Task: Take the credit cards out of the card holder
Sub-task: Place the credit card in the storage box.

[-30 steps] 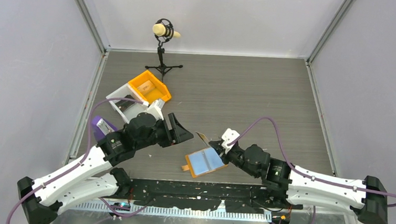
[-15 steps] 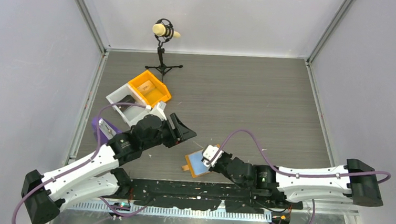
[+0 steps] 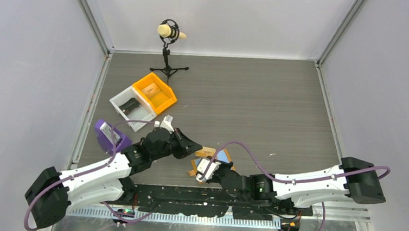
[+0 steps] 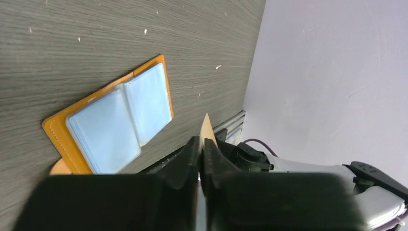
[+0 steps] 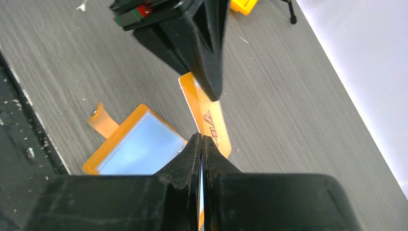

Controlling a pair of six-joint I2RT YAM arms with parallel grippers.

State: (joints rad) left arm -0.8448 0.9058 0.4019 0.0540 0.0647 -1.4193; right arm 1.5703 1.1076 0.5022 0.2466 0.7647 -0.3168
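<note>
Right wrist view tells it best. The right gripper (image 5: 201,138) has its jaws pressed together on the near end of an orange-tan credit card (image 5: 210,122), held off the table just beyond the card holder (image 5: 137,151). The left gripper (image 5: 214,91) pinches the far end of the same card, so both claws grip it at once. This reads as a handover, each arm taking an opposite end so that neither blocks the other.

Left wrist view agrees: the card shows edge-on as a thin sliver between fingers closed tight.

The card holder lies open and flat on the table, blue-grey pocket panels up and its strap tab sticking out. Nothing pins it down, which suits a card already free of its pocket. Whether the pockets hold more cards I cannot tell.

Well to the far left of the holder in the top view, a white bin (image 3: 120,96) holds dark flat pieces (image 3: 130,106), probably cards. The left arm likely lets go of this one by the holder.
</note>
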